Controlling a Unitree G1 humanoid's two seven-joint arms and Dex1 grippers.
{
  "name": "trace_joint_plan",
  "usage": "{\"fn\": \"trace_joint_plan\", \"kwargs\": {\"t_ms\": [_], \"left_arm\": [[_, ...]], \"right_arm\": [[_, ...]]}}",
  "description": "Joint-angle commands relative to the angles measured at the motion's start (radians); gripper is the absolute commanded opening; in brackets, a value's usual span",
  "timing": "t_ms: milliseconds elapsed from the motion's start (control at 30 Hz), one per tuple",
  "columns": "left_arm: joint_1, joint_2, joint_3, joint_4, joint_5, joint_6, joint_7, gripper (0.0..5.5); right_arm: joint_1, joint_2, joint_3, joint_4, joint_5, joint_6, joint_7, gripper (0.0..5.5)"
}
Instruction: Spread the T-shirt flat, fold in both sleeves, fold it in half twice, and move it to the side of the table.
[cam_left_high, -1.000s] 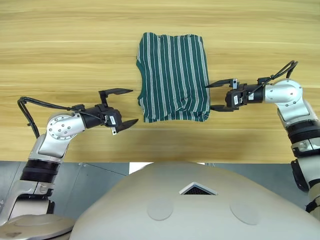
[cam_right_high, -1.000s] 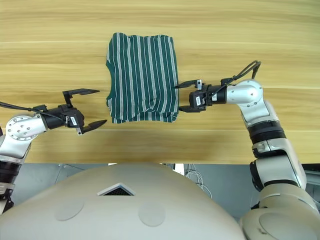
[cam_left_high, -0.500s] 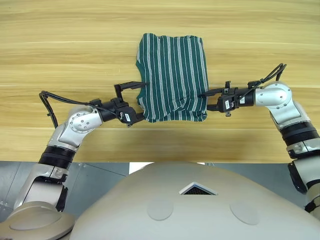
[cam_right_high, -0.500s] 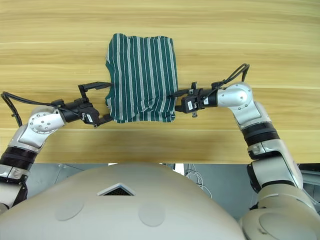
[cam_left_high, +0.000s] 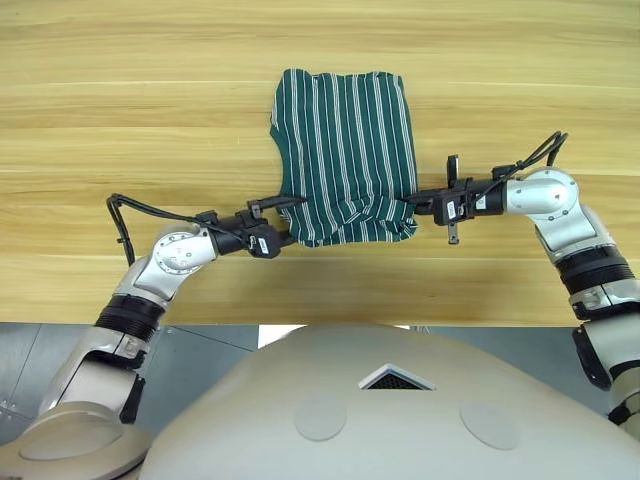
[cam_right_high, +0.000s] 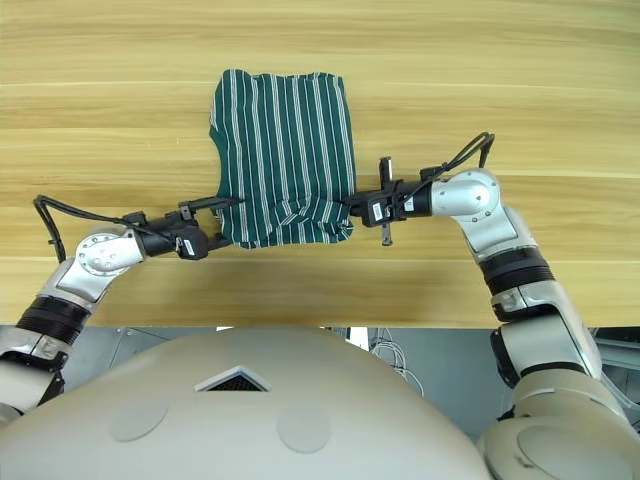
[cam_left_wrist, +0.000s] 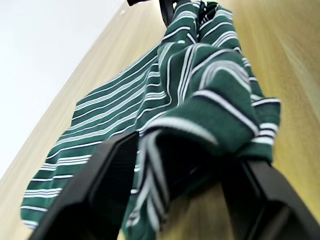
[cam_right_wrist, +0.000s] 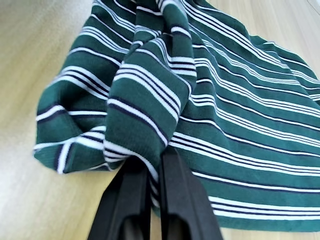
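One wooden table (cam_left_high: 120, 100) of pale planks takes up the upper scene. On it lies one T-shirt (cam_left_high: 345, 140), dark green with thin white stripes. It is folded into a rough rectangle at the middle of the table, with its stripes running away from the robot. The far edge lies flat, while the near edge is rumpled and gathered (most of all toward the two near corners).

Two arms come in low over the table, one from each side, and both meet the shirt at its near edge.

The left gripper (cam_left_high: 294, 220) is at the near left corner. In the left wrist view its two black fingers (cam_left_wrist: 95, 195) grip a thick bunch of striped cloth that fills the gap between them and touches both.

The right gripper (cam_left_high: 408, 203) is at the near right corner. In the right wrist view its fingers (cam_right_wrist: 131, 200) are pressed almost together, pinching a raised fold of the shirt.

Two black cables loop out, one at each forearm (cam_left_high: 125, 215).

Two small white stickers sit on the right gripper's body, their print too small to read. No writing can be made out on the shirt.
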Motion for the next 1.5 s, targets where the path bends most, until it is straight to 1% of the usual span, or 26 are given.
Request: {"fn": "trace_joint_plan", "kwargs": {"t_ms": [33, 67, 100, 267, 300, 433, 533, 633, 733, 867, 967, 1067, 1133, 1233, 1300, 1400, 1500], "left_arm": [[-0.012, -0.014, -0.018, 0.061, 0.005, -0.013, -0.018, 1.78], [-0.014, -0.016, -0.019, 0.068, 0.002, -0.020, -0.019, 1.59], [-0.015, -0.016, -0.019, 0.075, -0.001, -0.026, -0.019, 1.53], [-0.017, -0.005, -0.006, 0.078, -0.044, -0.035, -0.029, 0.79], [-0.015, -0.001, -0.003, 0.073, -0.057, -0.031, -0.035, 0.71], [-0.002, 0.014, 0.009, 0.045, -0.122, -0.019, -0.063, 0.04], [0.016, 0.021, 0.015, 0.012, -0.191, 0.005, -0.101, 0.00], [0.045, 0.028, 0.020, -0.033, -0.268, 0.033, -0.147, 0.00], [0.113, 0.062, 0.032, -0.132, -0.355, 0.069, -0.192, 0.00], [0.223, 0.137, 0.094, -0.321, -0.485, 0.148, -0.221, 0.00], [0.185, 0.127, 0.110, -0.347, -0.511, 0.252, -0.233, 0.00], [0.058, 0.087, 0.118, -0.286, -0.552, 0.400, -0.271, 0.00], [-0.062, 0.052, 0.134, -0.215, -0.580, 0.497, -0.302, 0.00], [-0.278, -0.033, 0.126, -0.028, -0.537, 0.620, -0.330, 0.00], [-0.373, -0.082, 0.116, 0.093, -0.494, 0.654, -0.332, 0.00], [-0.460, -0.142, 0.123, 0.252, -0.432, 0.654, -0.333, 0.00], [-0.533, -0.220, 0.121, 0.399, -0.384, 0.638, -0.324, 0.00]], "right_arm": [[-0.007, 0.015, 0.010, 0.015, -0.004, 0.014, 0.013, 0.05], [-0.007, 0.017, 0.009, 0.017, -0.002, 0.015, 0.015, 0.05], [-0.008, 0.019, 0.008, 0.019, -0.001, 0.016, 0.015, 0.05], [-0.013, 0.021, -0.001, 0.035, 0.004, 0.018, 0.017, 0.04], [-0.014, 0.020, -0.002, 0.038, 0.006, 0.019, 0.017, 0.04], [-0.018, 0.021, -0.004, 0.051, 0.012, 0.021, 0.022, 0.04], [-0.017, 0.024, -0.008, 0.046, 0.057, 0.043, 0.056, 0.04], [0.006, 0.010, -0.020, 0.002, 0.173, 0.107, 0.153, 0.04], [0.095, -0.058, -0.042, -0.150, 0.359, 0.231, 0.301, 0.04], [0.224, -0.146, -0.072, -0.299, 0.467, 0.326, 0.400, 0.04], [0.197, -0.144, -0.079, -0.315, 0.499, 0.399, 0.446, 0.04], [0.080, -0.103, -0.079, -0.230, 0.550, 0.490, 0.500, 0.04], [-0.006, -0.078, -0.074, -0.129, 0.597, 0.543, 0.510, 0.04], [-0.151, -0.008, -0.078, 0.128, 0.614, 0.568, 0.510, 0.04], [-0.238, 0.030, -0.087, 0.272, 0.611, 0.575, 0.510, 0.04], [-0.339, 0.075, -0.091, 0.450, 0.580, 0.562, 0.510, 0.03], [-0.400, 0.122, -0.123, 0.622, 0.531, 0.526, 0.510, 0.03]]}}
